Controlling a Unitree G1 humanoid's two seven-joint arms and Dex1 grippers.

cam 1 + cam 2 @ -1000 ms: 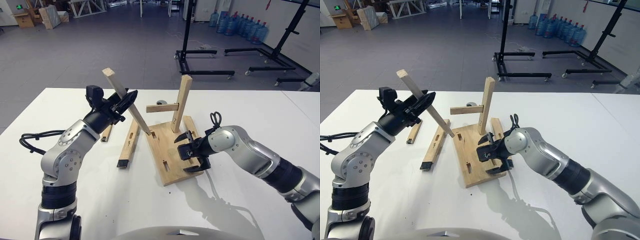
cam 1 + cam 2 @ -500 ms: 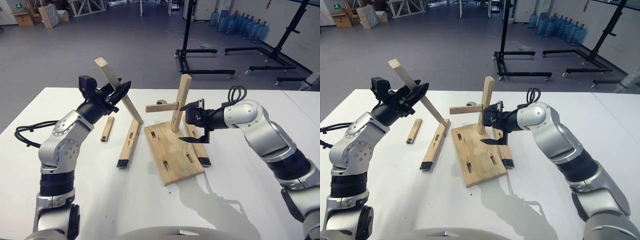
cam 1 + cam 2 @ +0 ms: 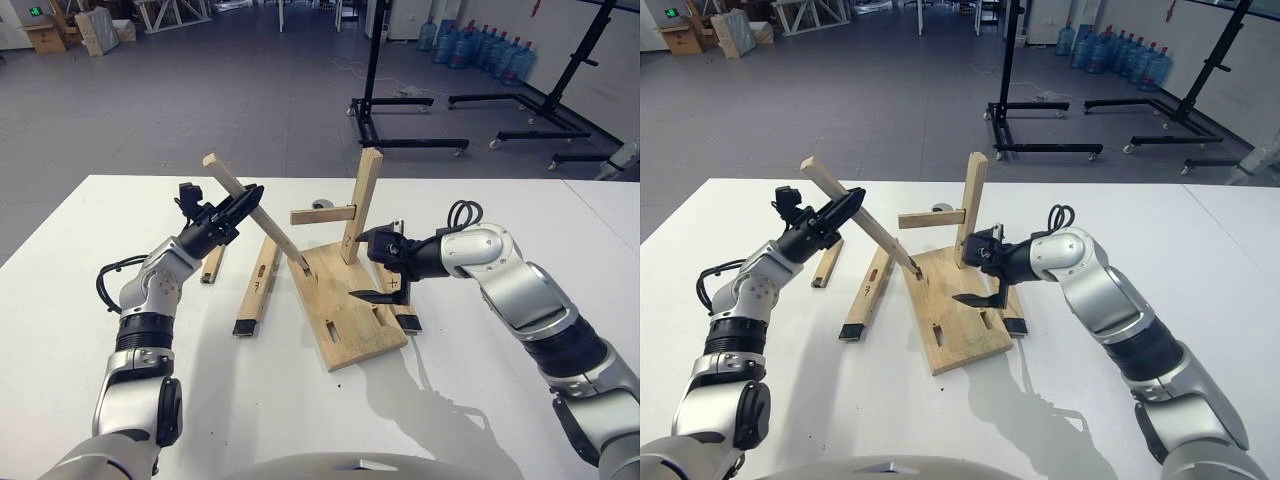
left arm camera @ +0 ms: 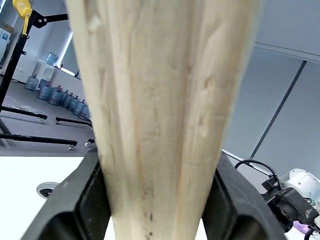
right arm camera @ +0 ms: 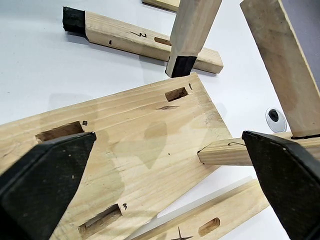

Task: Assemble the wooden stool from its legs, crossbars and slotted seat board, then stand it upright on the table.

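**Operator:** Report each pincer's condition and the location of the work.

**Technician:** The seat board [image 3: 345, 310] lies flat on the surface [image 3: 300, 420], slots upward. The right pincer [image 3: 380, 268] hangs just above it, jaws spread wide, gripping nothing. The right loose leg [image 3: 408, 320] lies along the board's right edge, below that pincer. The left loose leg [image 3: 258, 290] and a short crossbar [image 3: 212, 264] lie left of the board. The left pincer [image 3: 250, 197] is clamped on the held leg [image 3: 282, 242], which slants down to the board's far left slot. Whether its dark tip has entered the slot cannot be confirmed. At the far right corner the upright leg [image 3: 362, 205] stands in the board, with a long crossbar [image 3: 322, 213] projecting left from it.

**Operator:** Which faults are likely from here?

**Technician:**
1. The held leg is tilted. Pressing it home at this angle would probably jam the tip or skid the board, which nothing braces.
2. The long crossbar's free end is near the held leg. Swinging the leg upright out of line could strike it and lever the upright leg loose.
3. The right pincer is close to the upright leg. A careless move could knock it.

**Operator:** Surroundings?

**Technician:** The surface is white and smooth, so the parts will probably slide easily. Beyond it is a grey floor [image 3: 200, 90], with black wheeled stands [image 3: 420, 145]. Water bottles [image 3: 490, 60] stand far right and cardboard boxes [image 3: 45, 38] far left.
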